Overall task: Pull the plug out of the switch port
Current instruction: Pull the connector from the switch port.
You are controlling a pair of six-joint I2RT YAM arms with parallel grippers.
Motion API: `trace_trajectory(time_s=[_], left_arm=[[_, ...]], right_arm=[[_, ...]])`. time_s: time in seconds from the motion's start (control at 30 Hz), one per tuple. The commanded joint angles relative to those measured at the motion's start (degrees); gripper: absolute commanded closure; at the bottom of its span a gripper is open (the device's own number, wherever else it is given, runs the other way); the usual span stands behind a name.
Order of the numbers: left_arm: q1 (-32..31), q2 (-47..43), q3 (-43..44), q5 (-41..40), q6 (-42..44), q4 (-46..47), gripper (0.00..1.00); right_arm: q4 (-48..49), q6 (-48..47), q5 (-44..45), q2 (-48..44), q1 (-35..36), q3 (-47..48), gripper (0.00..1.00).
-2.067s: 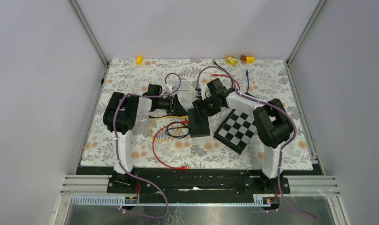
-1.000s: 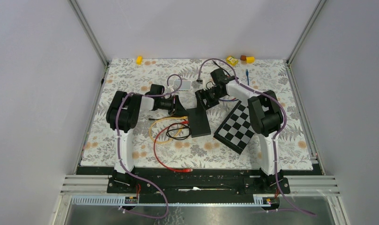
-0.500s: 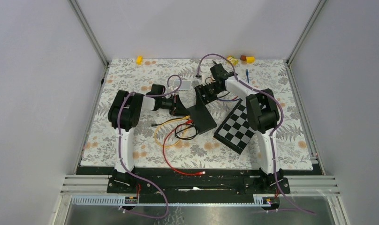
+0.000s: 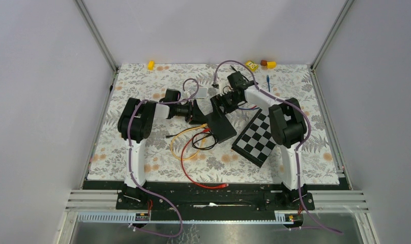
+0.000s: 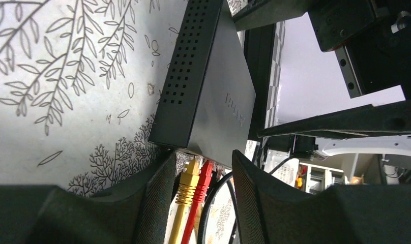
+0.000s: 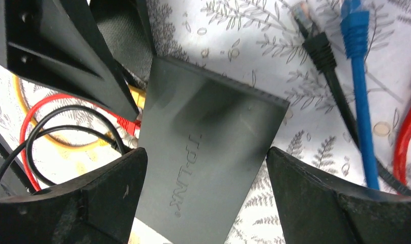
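On floral mat, checkerboard sits right of black switch. Right gripper spread wide astride the switch's far end; can't tell if it's clamping. Left gripper part-open at the port side, fingers flanking yellow plug and red plug, both seated, neither pinched.

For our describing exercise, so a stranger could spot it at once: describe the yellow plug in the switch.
On the floral mat, find the flat black switch just left of the checkerboard. Cables enter one edge side by side: the yellow plug sits beside the red plug, with the black cable beyond the red. It is the only yellow connector there.
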Motion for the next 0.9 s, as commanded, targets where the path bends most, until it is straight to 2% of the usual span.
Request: trace_trajectory(time_s=[0.0, 0.27, 0.5, 0.87], left_arm=[[-0.26, 0.01, -1.92, -7.94, 8.22, -0.59, 0.50], [-1.04, 0.52, -4.98, -6.51, 11.32, -0.59, 0.50], [-1.32, 2.83, -4.15, -6.36, 10.47, -0.30, 0.61], [-2.43, 6.06, -3.96, -3.16, 9.13, 1.03, 0.64]], right_arm=[[0.41, -0.44, 0.75, -6.76, 1.52, -4.38, 0.06], [2.45, 0.37, 0.74, -8.02, 1.50, -10.63, 0.06], [3.11, 1.41, -1.33, -6.54, 1.52, -11.34, 0.06], [3.64, 1.67, -3.00, -5.53, 1.53, -12.06, 0.07]])
